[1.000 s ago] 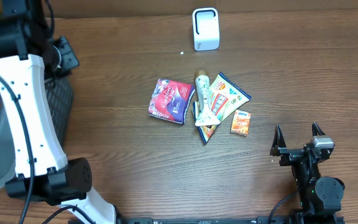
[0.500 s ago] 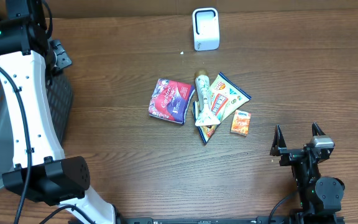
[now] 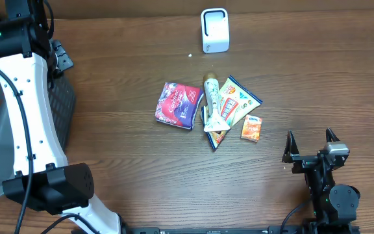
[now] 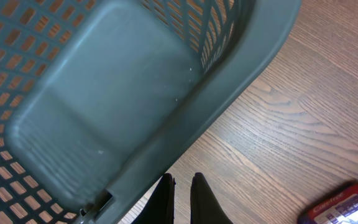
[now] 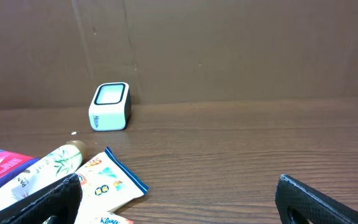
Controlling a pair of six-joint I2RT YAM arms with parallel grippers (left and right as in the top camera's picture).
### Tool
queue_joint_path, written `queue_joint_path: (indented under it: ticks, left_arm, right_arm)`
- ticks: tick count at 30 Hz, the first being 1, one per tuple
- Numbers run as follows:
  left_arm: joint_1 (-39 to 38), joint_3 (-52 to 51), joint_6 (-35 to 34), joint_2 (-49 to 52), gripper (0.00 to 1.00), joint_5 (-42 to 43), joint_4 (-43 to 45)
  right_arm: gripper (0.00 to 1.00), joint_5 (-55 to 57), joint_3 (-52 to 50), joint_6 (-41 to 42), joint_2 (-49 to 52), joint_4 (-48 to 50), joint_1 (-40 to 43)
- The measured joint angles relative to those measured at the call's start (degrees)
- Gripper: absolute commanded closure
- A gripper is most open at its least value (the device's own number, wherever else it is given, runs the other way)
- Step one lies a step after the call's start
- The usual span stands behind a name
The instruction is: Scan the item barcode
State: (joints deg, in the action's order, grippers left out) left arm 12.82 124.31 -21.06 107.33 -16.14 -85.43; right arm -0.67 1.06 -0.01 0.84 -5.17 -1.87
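Wood table (image 3: 122, 136) w/ item pile (image 3: 213, 107) near scanner (image 3: 214, 30); L gripper (image 4: 182, 198) pinched closed, empty, by basket (image 4: 104, 93) rim; R gripper (image 3: 310, 140) spread wide, empty.

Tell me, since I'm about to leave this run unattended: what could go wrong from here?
1. The tube overlaps the yellow packet and lies close beside the purple packet; gripping one may drag its neighbours.
2. The packets lie flat and no barcode shows, so an item may need turning toward the scanner.
3. The left gripper, shut, hangs close to the basket rim and might clip it when swinging in.
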Motion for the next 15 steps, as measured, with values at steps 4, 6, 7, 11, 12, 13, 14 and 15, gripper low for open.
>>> queue_joint_path:
  ticks: [4,6,7,11,12,13,14,15]
  left_arm:
    - [0.1,0.0,-0.4,0.2,0.96,0.0,1.2]
    - [0.2,0.0,-0.5,0.2,0.96,0.0,1.4]
    - [0.2,0.0,-0.6,0.2,0.96,0.0,1.4]
    - [0.3,1.1,-1.1,0.3,0.96,0.1,1.0]
    - [0.3,1.7,-1.1,0.5,0.96,0.3,0.8]
    - [0.5,2.7,-1.1,0.5,0.96,0.7,0.7]
    - [0.5,3.7,-1.1,0.6,0.96,1.2,0.2]
    - [0.5,5.3,-1.1,0.8,0.96,2.0,-0.7]
  right_arm:
    - [0.00,0.0,0.0,0.0,0.0,0.0,0.0]
    - [0.00,0.0,0.0,0.0,0.0,0.0,0.0]
    - [0.00,0.0,0.0,0.0,0.0,0.0,0.0]
    - [0.00,0.0,0.0,0.0,0.0,0.0,0.0]
    - [0.00,0.0,0.0,0.0,0.0,0.0,0.0]
    - [0.00,0.0,0.0,0.0,0.0,0.0,0.0]
    - [0.00,0.0,0.0,0.0,0.0,0.0,0.0]
    - [0.00,0.0,0.0,0.0,0.0,0.0,0.0]
